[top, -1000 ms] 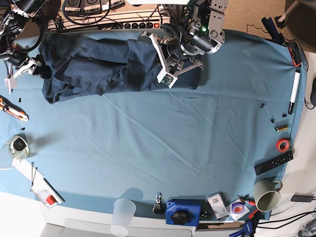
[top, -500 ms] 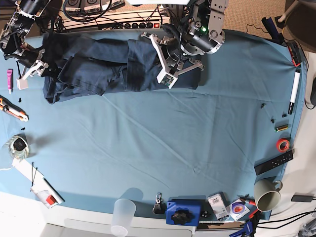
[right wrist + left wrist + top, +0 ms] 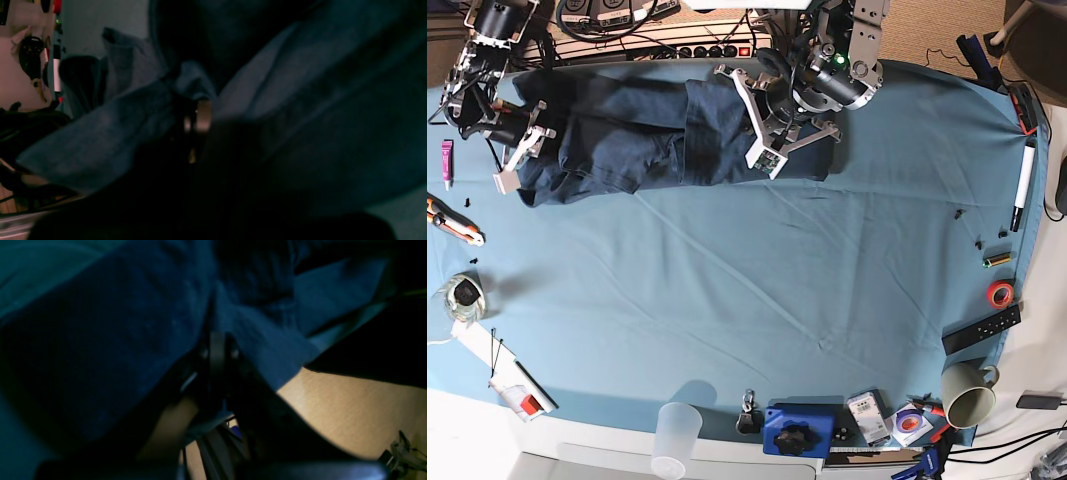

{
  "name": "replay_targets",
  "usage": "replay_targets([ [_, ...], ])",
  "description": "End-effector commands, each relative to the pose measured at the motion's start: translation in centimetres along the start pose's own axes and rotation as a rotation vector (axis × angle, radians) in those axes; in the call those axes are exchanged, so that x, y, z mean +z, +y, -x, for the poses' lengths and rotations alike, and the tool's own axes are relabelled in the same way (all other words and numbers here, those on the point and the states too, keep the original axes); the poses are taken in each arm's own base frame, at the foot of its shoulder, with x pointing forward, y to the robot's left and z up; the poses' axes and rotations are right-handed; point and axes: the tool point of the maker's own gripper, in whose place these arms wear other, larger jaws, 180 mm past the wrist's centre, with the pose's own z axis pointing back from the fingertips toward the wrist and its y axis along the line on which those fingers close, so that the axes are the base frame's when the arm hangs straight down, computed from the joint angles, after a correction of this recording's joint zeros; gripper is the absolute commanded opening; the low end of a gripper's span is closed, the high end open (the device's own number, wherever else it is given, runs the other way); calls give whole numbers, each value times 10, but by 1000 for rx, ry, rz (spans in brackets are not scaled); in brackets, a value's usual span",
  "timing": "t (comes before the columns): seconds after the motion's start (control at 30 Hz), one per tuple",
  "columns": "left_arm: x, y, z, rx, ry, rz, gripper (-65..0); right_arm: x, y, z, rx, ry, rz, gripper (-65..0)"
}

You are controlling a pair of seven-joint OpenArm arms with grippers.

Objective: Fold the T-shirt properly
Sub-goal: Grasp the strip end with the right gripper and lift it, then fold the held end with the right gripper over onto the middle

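Left gripper: the jaws are pressed together in the left wrist view, with dark navy fabric of the T-shirt pinched between them; folds of cloth spread away on both sides of the fingertips. In the base view this gripper sits on the right-hand end of the garment, near the far edge of the table.

Right gripper: the right wrist view shows the fingers nearly closed with a bunched ridge of the same navy fabric gathered at the tips. The picture is dark, but cloth lies between the jaws, so the grip reads as clenched on the garment. In the base view this gripper is at the left-hand end of the T-shirt, by the table's far left corner.

T-shirt: it lies crumpled in a long band along the far edge of the table, stretched between the two grippers, on the teal table cloth. Its surface is wrinkled, with overlapping layers near the middle.

Surroundings: the wide middle of the cloth carries only creases. Along the near edge stand a clear plastic cup, a blue box and a beige mug. On the right edge lie a white marker and a red tape roll.
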Motion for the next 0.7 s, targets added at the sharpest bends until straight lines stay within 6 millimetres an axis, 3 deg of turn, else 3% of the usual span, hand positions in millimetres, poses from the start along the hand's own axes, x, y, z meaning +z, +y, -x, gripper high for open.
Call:
replay_targets([
  [0.0, 3, -5, -10, 2, -38, 12, -650, 11, -5, -22, 30, -41, 40, -650],
  [0.27, 3, -5, -9, 2, -31, 12, -650, 48, -30, -100, 93, -232, 227, -650],
  [0.47, 8, 22, -6, 14, -7, -139, -650, 51, -38, -101, 102, -209, 284, -650],
  [0.67, 22, 51, 4, 60, 8, -307, -650, 56, -24, -110, 173, -215, 299, -650],
])
